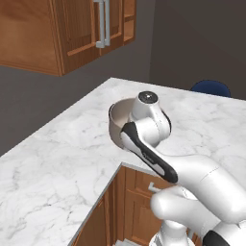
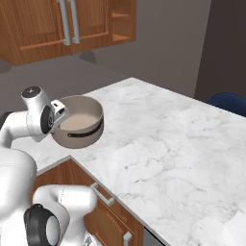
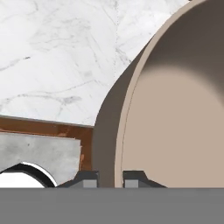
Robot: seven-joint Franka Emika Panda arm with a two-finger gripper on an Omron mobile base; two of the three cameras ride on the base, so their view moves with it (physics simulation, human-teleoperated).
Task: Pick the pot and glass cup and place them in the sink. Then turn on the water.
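The pot (image 2: 80,126) is a wide taupe-grey pot with a pale inside and a black side handle. It hangs slightly tilted over the white marble counter (image 2: 158,144), close to the counter's inner corner. My gripper (image 3: 111,180) is shut on the pot's (image 3: 175,113) near rim, one fingertip (image 3: 89,179) outside the wall and the other inside. In the left base view my forearm covers much of the pot (image 1: 119,121). From the right base view the hand (image 2: 56,114) sits at the pot's left rim. The glass cup, the sink and the water are out of view.
Wooden wall cabinets (image 1: 72,29) hang above the back of the counter. Wooden base cabinets with metal handles (image 2: 103,194) stand under the counter edge. A blue chair (image 2: 229,103) is behind the counter's far side. Open marble stretches to the right of the pot.
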